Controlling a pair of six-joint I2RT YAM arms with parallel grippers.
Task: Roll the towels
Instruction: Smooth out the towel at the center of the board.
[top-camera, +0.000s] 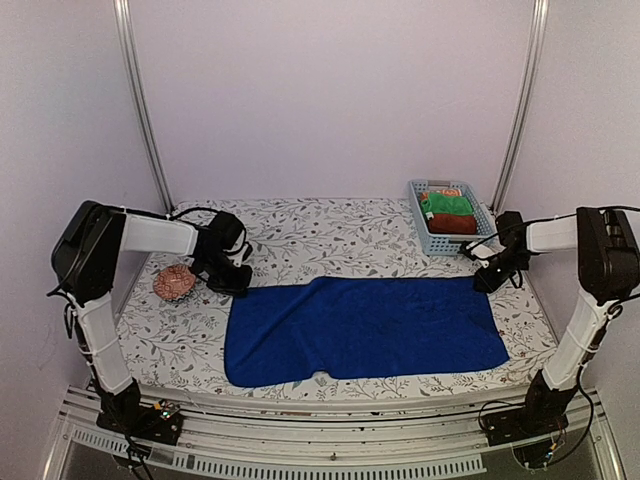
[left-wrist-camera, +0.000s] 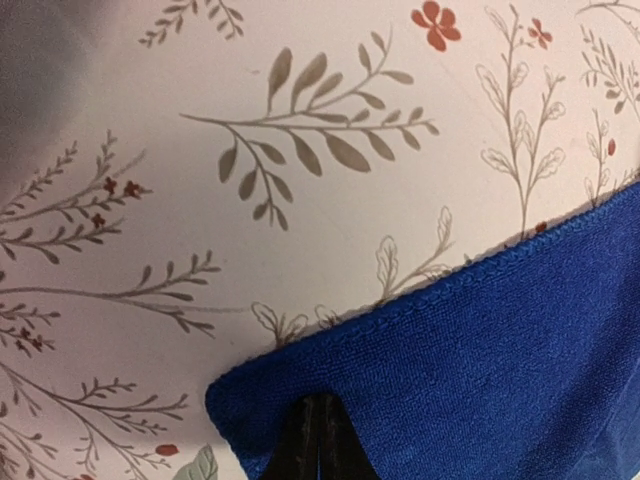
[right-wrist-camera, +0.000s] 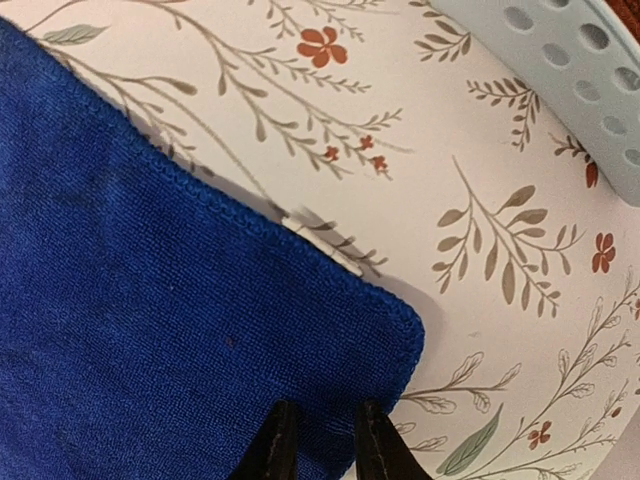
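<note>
On the tabletop (top-camera: 300, 225), straightening before the roll: pinching far left corner of blue towel (top-camera: 365, 330) with shut left hand (left-wrist-camera: 318, 430), right hand (right-wrist-camera: 320, 430) slightly apart at far right corner, grip unclear; next, pull far edge straight and smooth out folds.

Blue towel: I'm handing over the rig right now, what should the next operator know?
Left hand: shut at the blue towel's far-left corner.
Right hand: fingers slightly apart over the far-right corner; grip unclear.
Towel unrolled, left part still has folds; a dark red cloth sits in the basket.
Done: blue towel mostly spread out. Left: smoothing the folds, then rolling it, probably from the far edge.
</note>
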